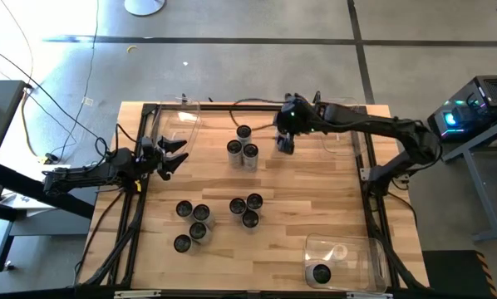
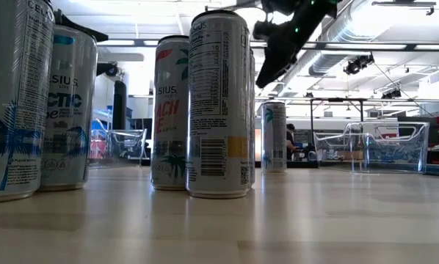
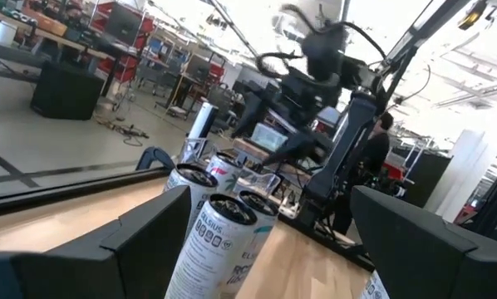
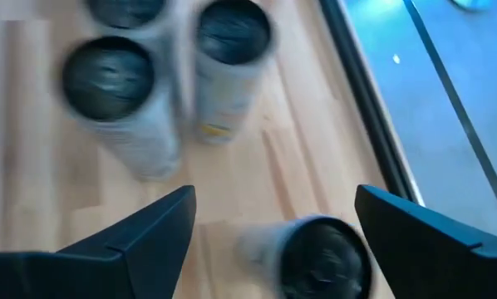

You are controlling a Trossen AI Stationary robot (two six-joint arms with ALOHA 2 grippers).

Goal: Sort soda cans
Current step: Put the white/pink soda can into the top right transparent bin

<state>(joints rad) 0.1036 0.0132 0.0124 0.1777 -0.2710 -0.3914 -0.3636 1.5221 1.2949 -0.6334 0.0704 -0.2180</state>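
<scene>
Overhead, right pincer open nr cans w/ bin behind

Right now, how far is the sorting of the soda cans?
Barely begun. One can stands in the near-right bin. Nothing is gripped: the open right gripper hovers beside the far cluster, and the left gripper waits open. The near clusters remain unsorted.

Bright overhead ceiling lights wash the room, leaving soft shadows on the counter, while soda cans beyond the right fingers smear with motion blur.
</scene>
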